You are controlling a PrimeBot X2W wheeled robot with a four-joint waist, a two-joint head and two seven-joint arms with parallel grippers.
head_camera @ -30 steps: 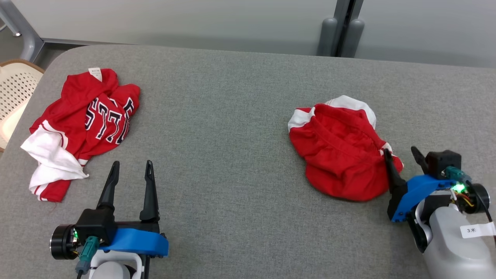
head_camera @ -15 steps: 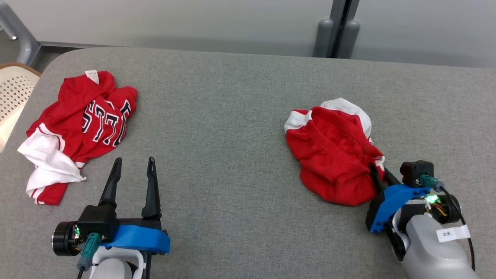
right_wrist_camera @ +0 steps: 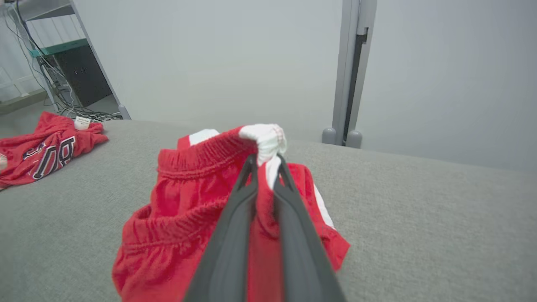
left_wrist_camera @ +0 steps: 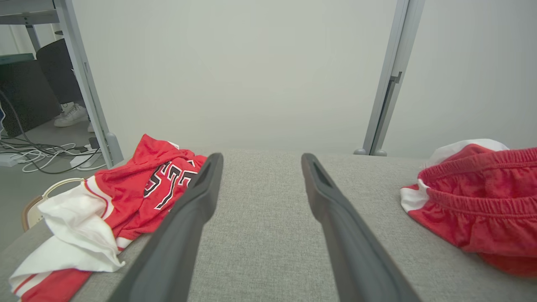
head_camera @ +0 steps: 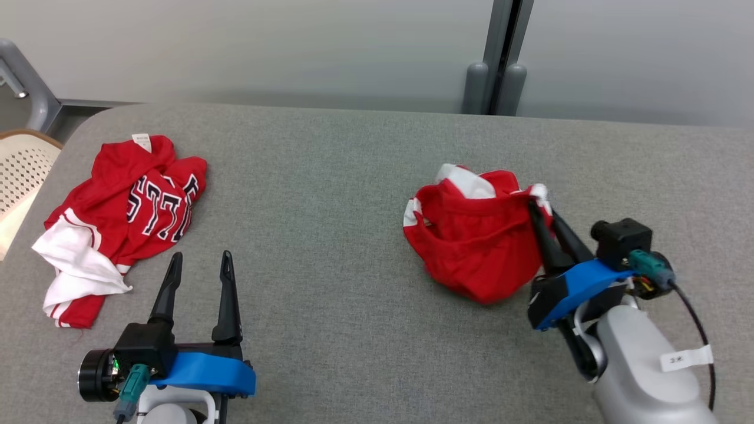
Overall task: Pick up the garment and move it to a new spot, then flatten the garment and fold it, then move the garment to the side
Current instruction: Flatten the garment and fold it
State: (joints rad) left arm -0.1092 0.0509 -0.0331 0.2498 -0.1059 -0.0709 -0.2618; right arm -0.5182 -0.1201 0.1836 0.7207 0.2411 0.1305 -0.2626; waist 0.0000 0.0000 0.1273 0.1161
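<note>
The garment, a pair of red shorts (head_camera: 471, 247) with white trim, is bunched at the right of the grey table (head_camera: 330, 176). My right gripper (head_camera: 539, 206) is shut on its white-edged waistband corner and holds that edge up, while the rest sags onto the table. In the right wrist view the fingers (right_wrist_camera: 265, 159) pinch the cloth of the shorts (right_wrist_camera: 188, 201) between their tips. My left gripper (head_camera: 200, 259) rests open near the front left, its fingers (left_wrist_camera: 260, 161) holding nothing. The shorts (left_wrist_camera: 474, 201) also lie at the right of the left wrist view.
A crumpled red jersey (head_camera: 135, 200) with lettering and white sleeves lies at the table's far left, seen too as the jersey (left_wrist_camera: 142, 184) beside my left fingers. A white perforated basket stands past the left edge. A grey post (head_camera: 495, 82) rises behind the table.
My right gripper closed on the shorts' edge and lifted it up and to the left, dragging the shorts along. The head camera shifted. The left gripper stayed put.
</note>
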